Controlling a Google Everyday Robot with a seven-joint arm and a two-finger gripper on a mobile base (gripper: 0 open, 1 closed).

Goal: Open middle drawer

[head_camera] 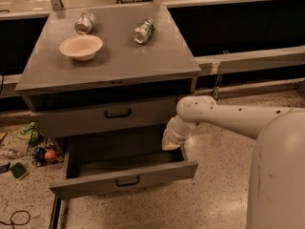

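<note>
The middle drawer [125, 179] is a grey metal drawer with a small black bar handle. It stands pulled far out from the grey cabinet [114, 66], and its inside looks empty. My gripper [170, 142] hangs at the end of the white arm, just above the drawer's right side wall near the cabinet front. It holds nothing that I can see. A closed grey drawer [117, 113] with a black handle sits above the open one. Whatever lies below the open drawer is hidden by it.
On the cabinet top lie a cream bowl [81, 46] and two cans on their sides [85, 23] [144, 30]. Litter [33, 149] and a cable [14, 219] lie on the floor to the left. My white body [279, 175] fills the right foreground.
</note>
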